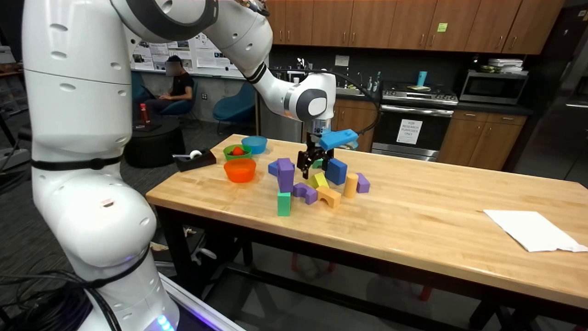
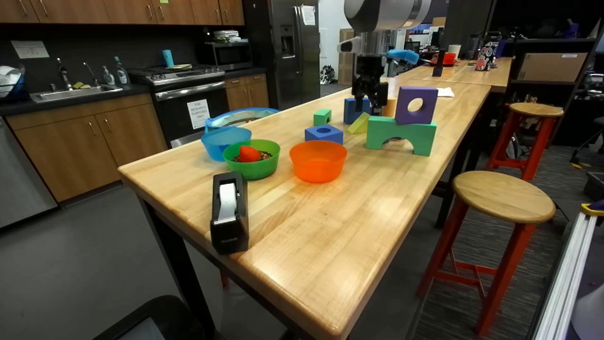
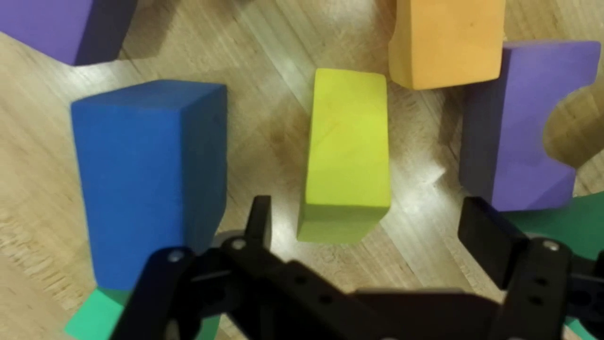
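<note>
Jaws: wide apart and empty, hanging low over the bench [image 1: 436,207]. Both black fingers [image 3: 259,222] show in the wrist view with nothing gripped.
Yellow block [image 3: 349,141]: nearest thing to that gap, sitting on the bench between its neighbours. Lines up with it nicely, though most of it shows further up the wrist view than the fingers do.
Blue block [image 3: 132,179]: right beside one finger, can't tell if they touch tbh.
Purple arch [image 3: 524,127]: lying flat near the opposite finger, cutout facing away from the yellow block.
Orange arch [image 1: 330,191]: close to both the yellow block and the purple arch.
Green arch [image 2: 387,130]: standing on the bench, with a purple holed block [image 2: 415,118] on top of it.
Orange bowl [image 2: 318,165], green bowl [image 2: 255,169] and blue bowl [image 2: 222,141]: grouped toward one end of the bench, well apart from the jaws.
Step at the yellow block: looks like lining up to me, grip not made yet.
Next move for the jaws: I'd say a grip calls for easing along toward the block's middle, keeping it centred, then closing. Blue side looks tight and the stacked pair could topple if bumped.
</note>
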### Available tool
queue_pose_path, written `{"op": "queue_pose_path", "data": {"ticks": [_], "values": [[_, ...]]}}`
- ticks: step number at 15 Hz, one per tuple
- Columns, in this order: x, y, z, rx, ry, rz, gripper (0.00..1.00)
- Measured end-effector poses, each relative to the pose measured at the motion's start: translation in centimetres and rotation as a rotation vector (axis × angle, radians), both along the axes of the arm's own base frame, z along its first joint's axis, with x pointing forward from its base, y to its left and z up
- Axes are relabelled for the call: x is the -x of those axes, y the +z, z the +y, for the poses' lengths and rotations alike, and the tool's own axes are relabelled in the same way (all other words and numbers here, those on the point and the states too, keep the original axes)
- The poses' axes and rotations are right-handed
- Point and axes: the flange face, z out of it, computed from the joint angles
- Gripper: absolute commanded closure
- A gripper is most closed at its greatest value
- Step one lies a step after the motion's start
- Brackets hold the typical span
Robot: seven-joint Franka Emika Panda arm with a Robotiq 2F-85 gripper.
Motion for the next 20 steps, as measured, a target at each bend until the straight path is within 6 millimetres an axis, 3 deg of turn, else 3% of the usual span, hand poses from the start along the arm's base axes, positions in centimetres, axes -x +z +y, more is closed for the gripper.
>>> {"op": "queue_pose_path", "data": {"ticks": [3, 4, 7, 13, 20], "values": [[-0.09, -0.15, -0.47, 0.001, -0.012, -0.001, 0.0], [-0.1, -0.21, -0.57, 0.001, -0.014, 0.0, 0.25], [-0.12, -0.32, -0.67, 0.001, -0.016, 0.001, 0.38], [-0.45, -0.44, -0.68, 0.005, -0.015, -0.008, 0.84], [-0.73, -0.12, -0.58, 0.008, -0.012, -0.019, 0.85]]}}
